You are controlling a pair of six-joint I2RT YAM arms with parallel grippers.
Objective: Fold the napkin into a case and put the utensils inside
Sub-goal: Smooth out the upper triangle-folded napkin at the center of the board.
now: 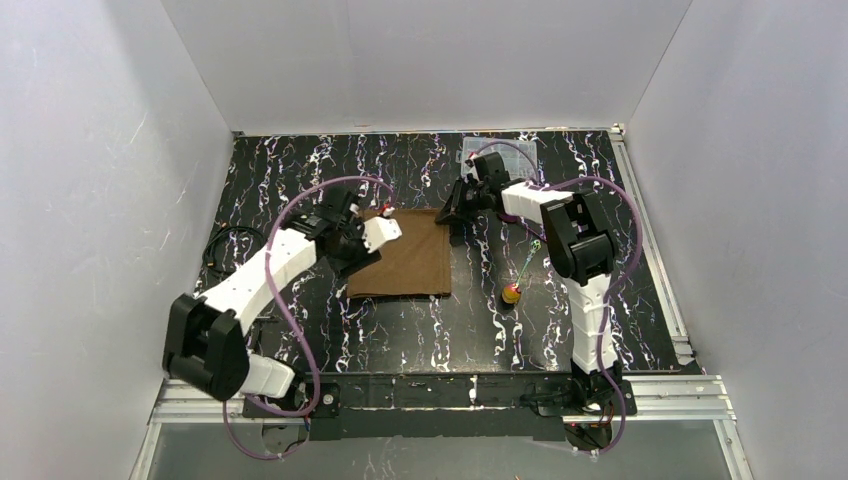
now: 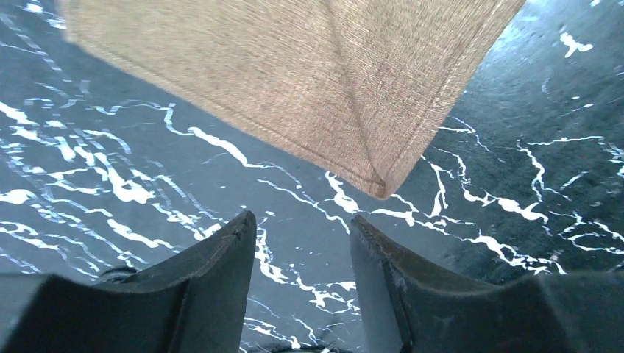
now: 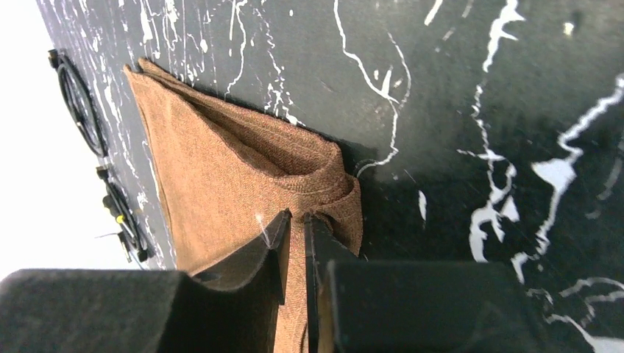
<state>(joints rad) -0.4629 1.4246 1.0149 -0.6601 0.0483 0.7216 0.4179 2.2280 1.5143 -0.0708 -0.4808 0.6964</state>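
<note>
The left tool (image 2: 302,220) has its fingers apart, with nothing between them. A corner of the napkin (image 2: 294,73) lies just in front of it, not touching. The right tool (image 3: 296,220) is pinched shut on the napkin's far right corner, and the cloth is bunched up there. The napkin lies in the middle of the black surface (image 1: 420,330). A utensil (image 1: 511,293) with an orange head lies to its right, apart from it.
</note>
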